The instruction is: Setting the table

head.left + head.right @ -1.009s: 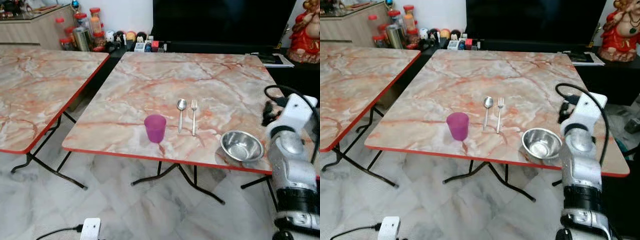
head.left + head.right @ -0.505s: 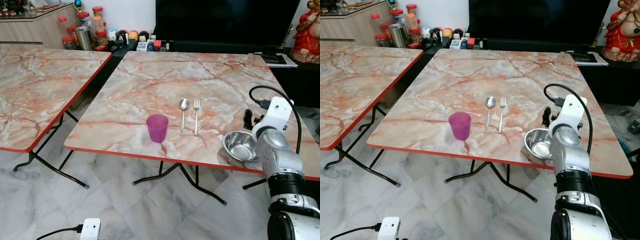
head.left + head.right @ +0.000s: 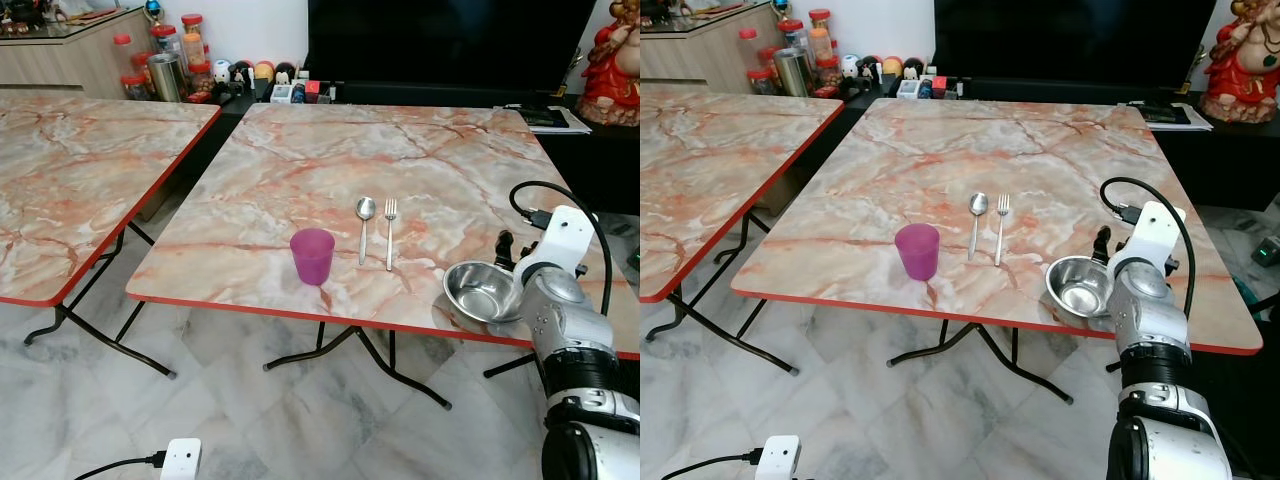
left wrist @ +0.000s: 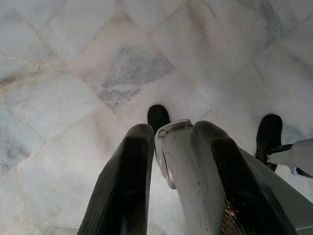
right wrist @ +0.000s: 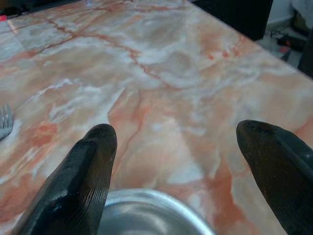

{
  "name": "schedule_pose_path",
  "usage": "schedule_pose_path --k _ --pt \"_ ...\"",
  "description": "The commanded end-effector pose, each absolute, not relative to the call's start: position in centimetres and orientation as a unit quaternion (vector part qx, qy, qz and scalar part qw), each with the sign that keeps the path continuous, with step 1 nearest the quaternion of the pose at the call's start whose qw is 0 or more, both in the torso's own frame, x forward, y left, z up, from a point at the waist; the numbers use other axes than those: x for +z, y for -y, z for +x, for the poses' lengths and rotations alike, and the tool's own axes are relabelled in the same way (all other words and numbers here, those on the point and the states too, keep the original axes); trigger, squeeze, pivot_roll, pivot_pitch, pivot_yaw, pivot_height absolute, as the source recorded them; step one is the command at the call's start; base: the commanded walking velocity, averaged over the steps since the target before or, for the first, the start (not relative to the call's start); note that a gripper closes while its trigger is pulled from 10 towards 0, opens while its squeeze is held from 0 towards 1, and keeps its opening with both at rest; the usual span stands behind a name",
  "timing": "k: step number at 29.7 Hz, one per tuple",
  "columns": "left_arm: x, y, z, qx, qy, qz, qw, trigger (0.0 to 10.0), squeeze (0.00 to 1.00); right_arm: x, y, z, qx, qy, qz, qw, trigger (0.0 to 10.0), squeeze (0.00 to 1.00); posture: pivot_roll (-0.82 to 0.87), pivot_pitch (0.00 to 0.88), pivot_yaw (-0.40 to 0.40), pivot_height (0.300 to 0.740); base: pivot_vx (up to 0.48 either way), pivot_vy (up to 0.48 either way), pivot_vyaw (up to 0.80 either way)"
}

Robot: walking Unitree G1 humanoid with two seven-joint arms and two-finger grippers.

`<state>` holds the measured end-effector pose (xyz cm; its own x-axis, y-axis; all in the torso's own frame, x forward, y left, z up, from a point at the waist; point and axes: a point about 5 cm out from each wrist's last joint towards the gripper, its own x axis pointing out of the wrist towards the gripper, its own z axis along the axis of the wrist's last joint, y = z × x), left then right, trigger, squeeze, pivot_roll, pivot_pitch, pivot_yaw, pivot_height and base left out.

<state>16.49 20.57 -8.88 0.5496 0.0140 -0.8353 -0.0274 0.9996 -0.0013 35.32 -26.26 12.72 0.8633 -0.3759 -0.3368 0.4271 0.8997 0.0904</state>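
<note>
I read the scene from left to right. A 2nd table [image 3: 70, 180] stands apart on the far left and plays no part here. On the main table [image 3: 400, 150], a purple cup [image 3: 312, 256] stands upright near the front edge. Just right of it, a spoon [image 3: 364, 224] and a fork [image 3: 389, 228] lie side by side, close but apart. Further right, a steel bowl [image 3: 482, 291] sits near the front right corner, close to the red edge.

The right gripper [image 5: 183, 166] hovers over the far side of the bowl. Its 2 fingers [image 5: 83, 181] are spread wide and hold nothing; the bowl rim [image 5: 151, 203] lies between and below them. The left gripper [image 4: 168, 161] hangs idle, pointing at the marble floor [image 4: 73, 73]; its fingers stand slightly apart with nothing between them.

Risks I judge from this position:

1. The bowl is thin, smooth steel on polished marble. If 1 finger touches the rim before the other, I expect the bowl to slide, not seat.
2. The bowl sits close to the table edge. A push toward me could send it off onto the floor.
3. A pinch on the rim alone may let the bowl tilt or slip out during a lift.
4. A sweep to the left with the bowl could strike the fork and knock the cutlery out of line.
</note>
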Motion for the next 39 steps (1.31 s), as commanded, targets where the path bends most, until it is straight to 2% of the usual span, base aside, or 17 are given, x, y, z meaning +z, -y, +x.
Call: schedule_pose_path --k 1,12,26,39 --pt "-9.1 -20.7 16.0 0.012 -0.487 -0.01 0.873 10.0 0.0 12.1 26.3 34.8 -0.222 -0.167 0.104 0.955 10.0 0.0 -0.03 0.0 0.004 0.732 0.0 0.0 0.0" --pt "-9.1 -20.7 16.0 0.01 -0.489 -0.012 0.872 10.0 0.0 10.9 26.4 33.9 -0.241 -0.188 0.12 0.945 10.0 0.0 -0.03 0.0 0.005 0.732 0.0 0.0 0.0" --pt "-9.1 -20.8 16.0 0.009 -0.491 -0.011 0.871 10.0 0.0 10.3 25.0 33.8 -0.227 -0.203 0.16 0.939 10.0 0.0 -0.03 0.0 0.009 0.732 0.0 0.0 0.0" --pt "-9.1 -20.8 15.9 0.007 -0.493 -0.014 0.87 10.0 0.0 10.5 25.9 33.4 -0.259 -0.198 0.163 0.931 10.0 0.0 -0.03 0.0 0.008 0.732 0.0 0.0 0.0"
